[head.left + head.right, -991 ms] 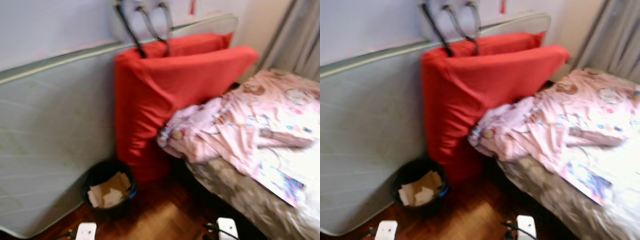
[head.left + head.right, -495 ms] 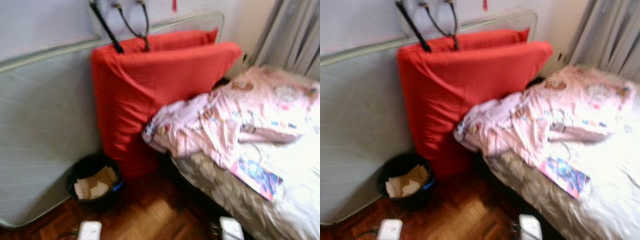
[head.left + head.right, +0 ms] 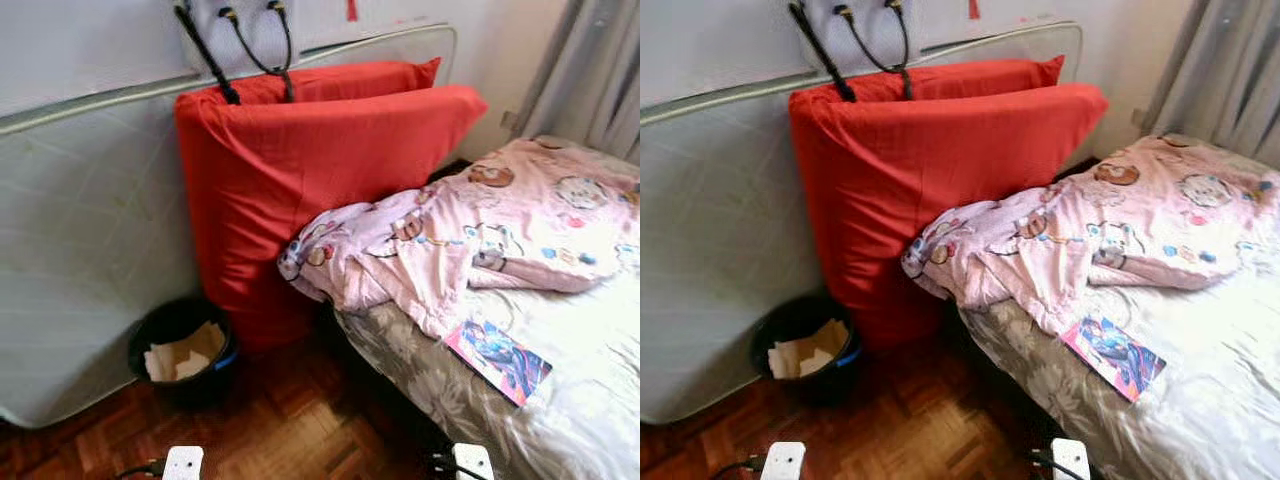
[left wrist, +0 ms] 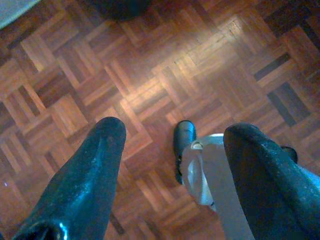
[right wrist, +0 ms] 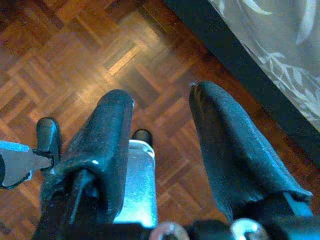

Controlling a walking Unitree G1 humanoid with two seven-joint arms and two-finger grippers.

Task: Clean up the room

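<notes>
While both grippers hang open, pink blanket (image 3: 470, 240) rumpled on bed (image 3: 580, 400)

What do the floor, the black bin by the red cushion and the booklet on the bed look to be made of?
Floor: wood parquet in small blocks, slightly glossy.
Black bin: likely plastic, smooth dark wall; cardboard-like scraps inside.
Booklet: glossy printed paper, thin, lying flat on the bed.

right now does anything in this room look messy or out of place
Yes. The pink blanket is bunched up, one end hanging over the bed edge against the red cushion. A colourful booklet lies loose near the mattress edge.
</notes>
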